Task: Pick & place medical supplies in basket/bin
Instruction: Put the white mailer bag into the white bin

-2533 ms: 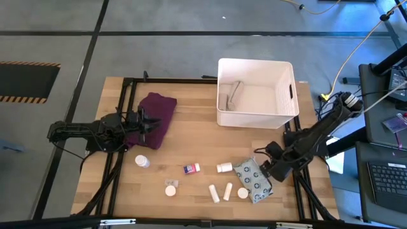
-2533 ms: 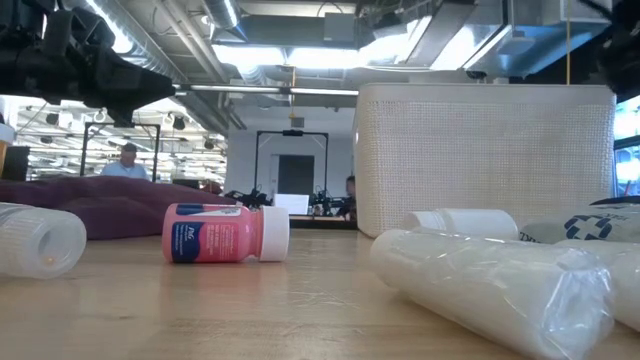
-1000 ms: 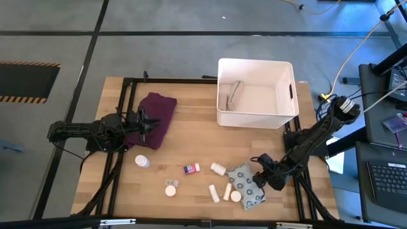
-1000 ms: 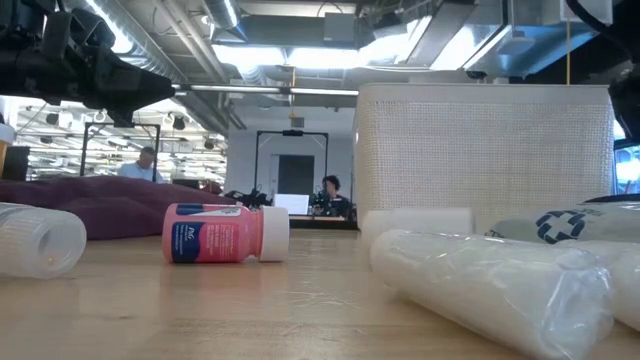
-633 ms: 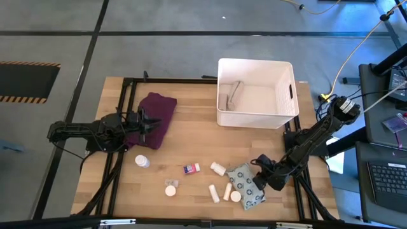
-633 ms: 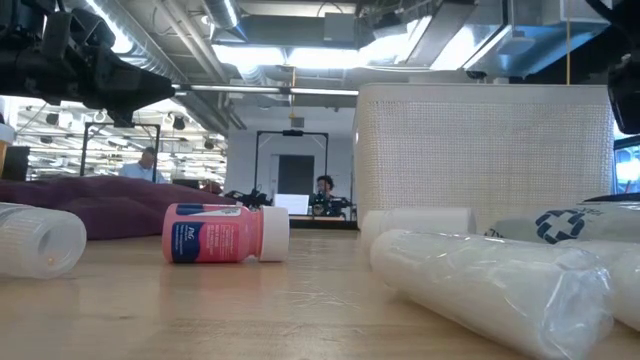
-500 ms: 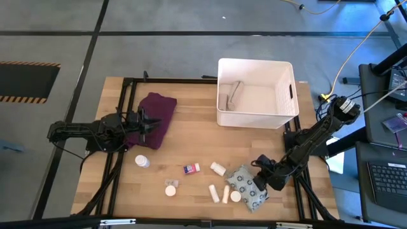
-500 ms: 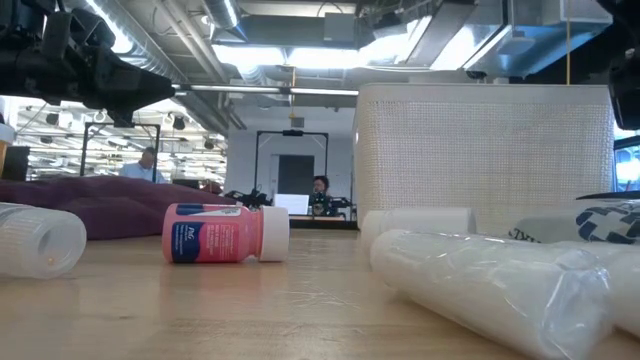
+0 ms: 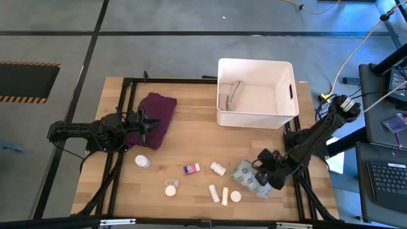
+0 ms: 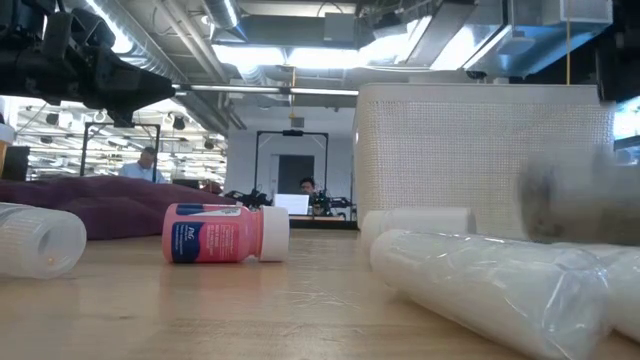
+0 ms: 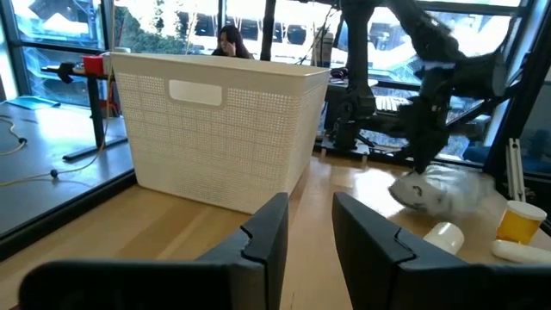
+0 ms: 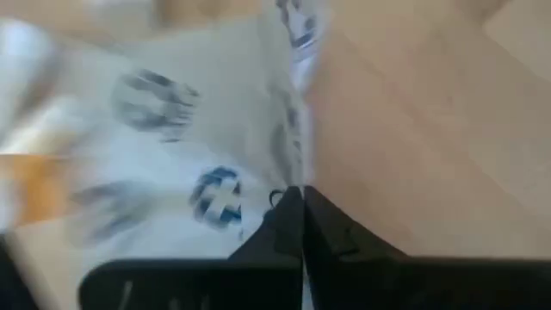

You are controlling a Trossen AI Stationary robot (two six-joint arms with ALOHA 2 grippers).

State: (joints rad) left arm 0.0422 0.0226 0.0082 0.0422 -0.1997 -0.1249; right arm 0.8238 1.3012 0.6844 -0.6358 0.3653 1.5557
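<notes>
Right gripper [image 9: 262,170] is clenched on the edge of the grey patterned pouch [image 9: 249,179], near the desk's front right corner; in the right wrist view the fingertips [image 12: 301,215] meet with the pouch fabric pinched between them. Pouch looks partly lifted and blurred in the low view, so the grip is probably thin, on fabric only.

Left gripper [image 9: 144,122] waits over the purple cloth [image 9: 156,114] by the left edge, fingers [image 11: 269,228] slightly apart, holding nothing.

White tub [image 9: 257,93] sits at the back right of the desk, one item already lying inside. Remaining supplies are along the front edge: pink-label bottle [image 9: 191,168], white bottle [image 9: 218,168], two tubes [image 9: 220,193], round containers [image 9: 170,190] and [image 9: 235,196], plus a clear-capped bottle [image 9: 142,161] toward the left.

Step in hand: carry the pouch to the tub. To do it well, lift straight up until the hanging pouch clears the white bottle and round container just beside it, then go toward the back edge. Keep the pouch high enough to pass the tub's rim, since it droops. Release only once over the tub's middle. Move slowly; a corner pinch may slip.
</notes>
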